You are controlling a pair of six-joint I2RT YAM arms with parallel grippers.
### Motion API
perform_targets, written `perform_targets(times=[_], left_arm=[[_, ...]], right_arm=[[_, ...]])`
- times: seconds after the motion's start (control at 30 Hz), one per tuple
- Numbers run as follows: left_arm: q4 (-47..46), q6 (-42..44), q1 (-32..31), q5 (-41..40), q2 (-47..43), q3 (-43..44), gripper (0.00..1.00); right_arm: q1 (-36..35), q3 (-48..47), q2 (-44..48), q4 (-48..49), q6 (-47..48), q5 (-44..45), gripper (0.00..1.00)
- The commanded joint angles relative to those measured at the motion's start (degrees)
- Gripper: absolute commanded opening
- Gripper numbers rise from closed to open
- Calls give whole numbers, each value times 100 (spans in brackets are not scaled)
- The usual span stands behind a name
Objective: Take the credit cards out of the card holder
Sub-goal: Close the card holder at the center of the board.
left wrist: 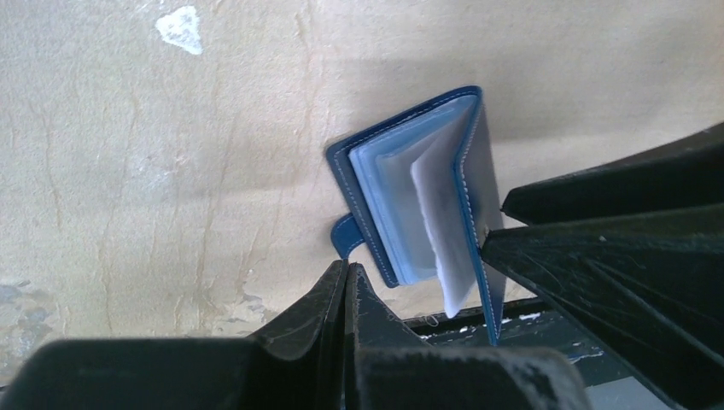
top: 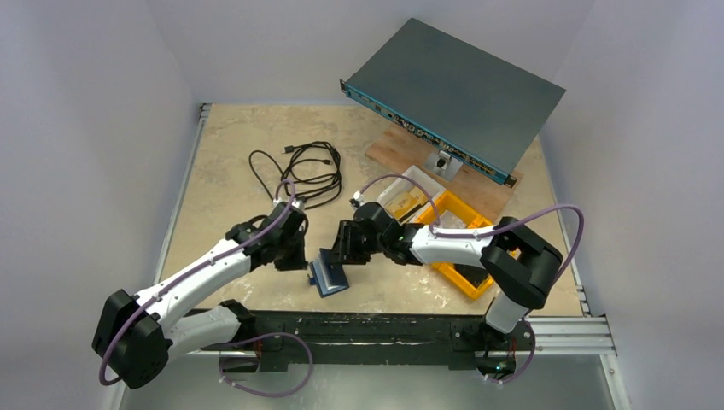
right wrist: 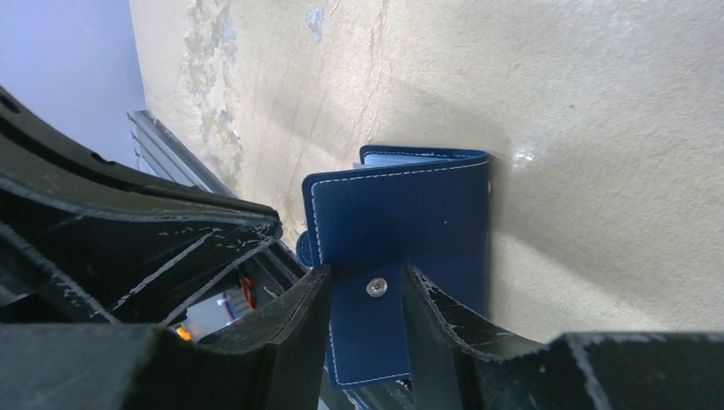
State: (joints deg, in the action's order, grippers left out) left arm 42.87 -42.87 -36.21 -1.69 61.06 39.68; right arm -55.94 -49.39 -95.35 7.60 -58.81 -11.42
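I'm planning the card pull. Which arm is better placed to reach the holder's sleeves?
Left, probably. The left gripper, shut, points at the open sleeves of the card holder; the right gripper straddles its snap button from the outer cover side.

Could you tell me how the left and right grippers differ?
The left gripper has jaws shut on nothing; the right gripper has jaws apart around the snap button of the card holder. The left faces its open sleeves, the right its outer cover. Both sit close to it.
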Motion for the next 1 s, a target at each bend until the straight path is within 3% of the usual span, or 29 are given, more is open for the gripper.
perform_targets(times=[0.0,0.5,0.97], left_arm=[[-198,-152,168,141,-16,-191,0],[-1158,-289,575,928,370,-863,0],[-2128,-400,569,1734,945,-958,0]], right_arm=[[-150,-403,-190,-468,353,218,36],[-224,-872,-1163,-970,439,65,31],[-215,-369,-682,-836,-75,608,30]])
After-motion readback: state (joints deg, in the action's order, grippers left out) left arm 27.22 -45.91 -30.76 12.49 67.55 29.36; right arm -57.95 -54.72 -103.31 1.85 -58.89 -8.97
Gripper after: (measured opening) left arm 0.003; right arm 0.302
